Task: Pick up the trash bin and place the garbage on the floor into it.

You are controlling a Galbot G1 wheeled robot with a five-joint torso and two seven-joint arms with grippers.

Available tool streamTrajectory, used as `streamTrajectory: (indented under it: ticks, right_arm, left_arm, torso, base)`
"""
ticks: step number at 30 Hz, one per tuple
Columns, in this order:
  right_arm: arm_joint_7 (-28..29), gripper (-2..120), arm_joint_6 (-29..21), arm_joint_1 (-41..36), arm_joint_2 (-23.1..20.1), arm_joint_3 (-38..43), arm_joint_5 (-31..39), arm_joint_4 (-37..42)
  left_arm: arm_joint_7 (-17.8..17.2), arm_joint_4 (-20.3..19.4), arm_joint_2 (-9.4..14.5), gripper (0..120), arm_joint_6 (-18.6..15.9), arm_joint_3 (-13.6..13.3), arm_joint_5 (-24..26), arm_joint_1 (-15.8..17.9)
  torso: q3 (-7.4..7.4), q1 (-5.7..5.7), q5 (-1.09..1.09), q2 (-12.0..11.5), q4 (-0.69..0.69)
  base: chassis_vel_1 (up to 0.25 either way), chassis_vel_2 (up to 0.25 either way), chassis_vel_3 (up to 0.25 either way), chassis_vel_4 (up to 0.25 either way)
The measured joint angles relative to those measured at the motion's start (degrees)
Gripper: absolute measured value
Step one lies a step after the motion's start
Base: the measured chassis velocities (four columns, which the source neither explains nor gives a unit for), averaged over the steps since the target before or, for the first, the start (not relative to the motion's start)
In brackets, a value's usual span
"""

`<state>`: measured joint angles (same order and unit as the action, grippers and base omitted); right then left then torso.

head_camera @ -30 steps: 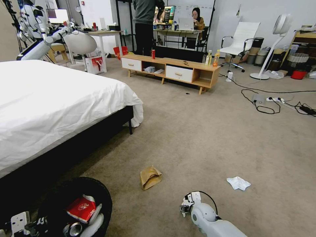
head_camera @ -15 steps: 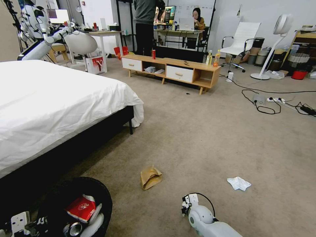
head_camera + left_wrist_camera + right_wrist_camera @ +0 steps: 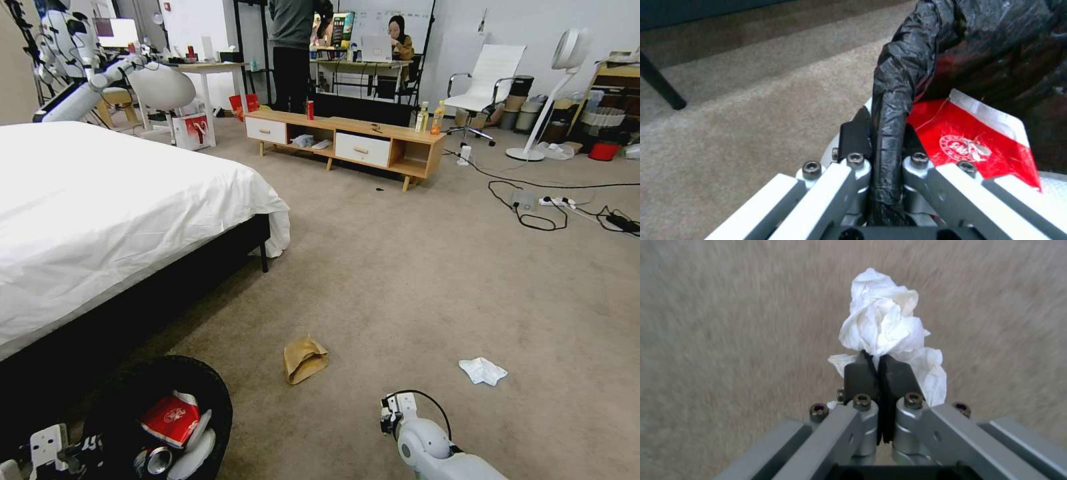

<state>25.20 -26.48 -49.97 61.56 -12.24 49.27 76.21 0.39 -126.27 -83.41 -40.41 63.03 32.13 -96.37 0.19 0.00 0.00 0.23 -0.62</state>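
On the carpet beside the bed, low at my left side: the trash bin (image 3: 167, 427), black-lined, held by my left gripper (image 3: 882, 133)
Left gripper: clamped on the bin's rim, one pad each side of the bunched black bag (image 3: 893, 100)
Bin contents: flat red snack packet (image 3: 170, 419), a crushed can (image 3: 159, 460) below it, something white along the inner wall
Right gripper: (image 3: 874, 368) pads pinched tight on a crumpled white tissue (image 3: 882, 326), which stands out past the fingertips over bare carpet
Right arm: low in front of me, well right of the bin; its wrist (image 3: 400, 413) shows in the head view
On the floor: crumpled brown paper bag (image 3: 304, 358) between bin and right arm; a second white tissue (image 3: 483, 371) off to the right, both apart from either gripper
Stage, as I judge it: bin in hand, tissue in hand, tissue not yet over the bin
Risk 1: the tissue is held by a small pinch at its base; a quick swing could shake it loose short of the rim
Risk 2: my left grip is partly on slick bag plastic; if the liner slides, the bin could tilt and spill the packet and can
Risk 3: letting go before the tissue is above the opening puts it back on the carpet
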Motion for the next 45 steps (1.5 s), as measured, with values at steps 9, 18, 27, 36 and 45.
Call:
streamTrajectory:
  ticks: [9,18,27,36,45]
  right_arm:
    - [0.2,0,4.1,-0.1,-4.6,1.3,1.4,10.8]
    - [0.8,0,7.3,0.8,-9.1,2.2,3.1,27.8]
    - [-4.3,0,13.8,8.2,-11.0,-0.6,6.5,38.7]
    - [-3.3,0,14.0,22.2,-7.2,-11.5,19.7,45.7]
    - [2.0,0,8.7,35.7,1.0,-26.1,29.3,42.2]
  left_arm:
    - [-3.2,-0.3,1.0,3,-1.1,-2.3,2.9,1.9]
    - [-10.7,-1.1,3.3,3,-1.7,-5.6,11.3,3.8]
    - [-14.5,-2.4,6.7,3,-1.7,-7.8,18.1,4.3]
    - [-14.7,-3.4,8.3,3,-1.8,-8.2,19.4,4.2]
    - [-14.0,-3.9,8.9,3,-1.8,-9.1,19.3,4.8]
  torso:
    - [0.0,0.0,0.0,0.0,0.0]
    - [0.0,0.0,0.0,0.0,0.0]
    - [0.0,0.0,-0.01,0.0,0.02]
    - [0.0,0.0,-0.02,0.0,0.02]
    - [0.0,0.0,-0.02,0.0,0.0]
  base:
    - [0.0,0.0,0.0,0.0]
    - [0.0,0.0,0.0,0.0]
    - [0.0,0.0,0.0,0.0]
    - [0.0,0.0,0.0,0.0]
    - [0.0,0.0,0.0,0.0]
